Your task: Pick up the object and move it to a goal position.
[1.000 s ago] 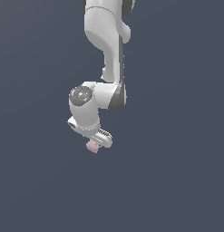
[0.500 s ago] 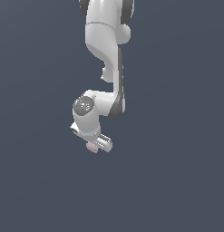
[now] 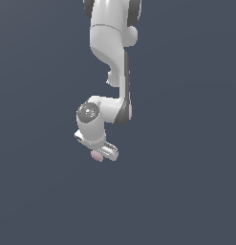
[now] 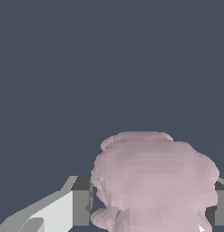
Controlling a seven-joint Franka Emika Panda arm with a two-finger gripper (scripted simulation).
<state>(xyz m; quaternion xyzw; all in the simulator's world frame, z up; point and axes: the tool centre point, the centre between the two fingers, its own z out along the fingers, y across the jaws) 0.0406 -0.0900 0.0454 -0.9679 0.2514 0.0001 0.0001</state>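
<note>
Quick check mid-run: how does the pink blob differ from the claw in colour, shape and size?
Colour: the pink blob is pale pink; the claw is white with grey parts. Shape: the blob is lumpy and rounded, while the claw's fingers are flat-sided and angular. Size: in the exterior view the blob is much smaller than the claw, just peeking out beneath it. Both sit together at the arm's tip, the blob between the fingers.
</note>
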